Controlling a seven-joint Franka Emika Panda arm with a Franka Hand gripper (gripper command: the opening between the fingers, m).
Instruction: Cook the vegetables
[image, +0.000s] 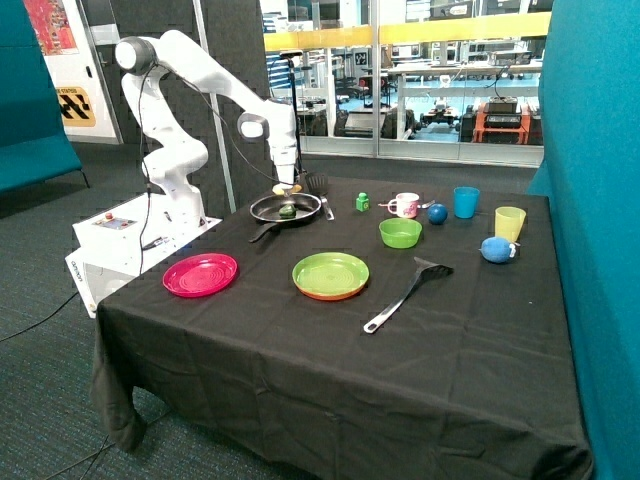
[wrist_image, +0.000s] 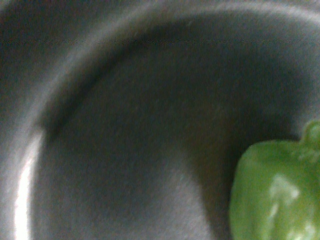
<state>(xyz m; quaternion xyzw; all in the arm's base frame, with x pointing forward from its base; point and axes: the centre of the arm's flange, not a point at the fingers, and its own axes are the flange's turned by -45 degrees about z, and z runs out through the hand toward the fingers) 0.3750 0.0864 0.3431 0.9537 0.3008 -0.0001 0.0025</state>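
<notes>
A black frying pan (image: 268, 209) stands at the table's back edge, near the robot base. The dark green vegetable (image: 287, 211) lies inside it, and it also shows close up in the wrist view (wrist_image: 275, 195) on the pan's dark floor (wrist_image: 125, 150). My gripper (image: 287, 188) hangs straight down over the pan's far side, shut on the pale yellow vegetable (image: 285, 189), which it holds just above the pan. The yellow piece and my gripper are out of the wrist view.
A black spatula head (image: 316, 183) stands behind the pan. A green cube (image: 362, 202), white mug (image: 405, 205), blue ball (image: 437, 213), blue cup (image: 466, 202), yellow cup (image: 509, 223) and green bowl (image: 400, 233) stand nearby. Nearer the front are a red plate (image: 200, 274), a green plate (image: 330, 275) and a spatula (image: 405, 293).
</notes>
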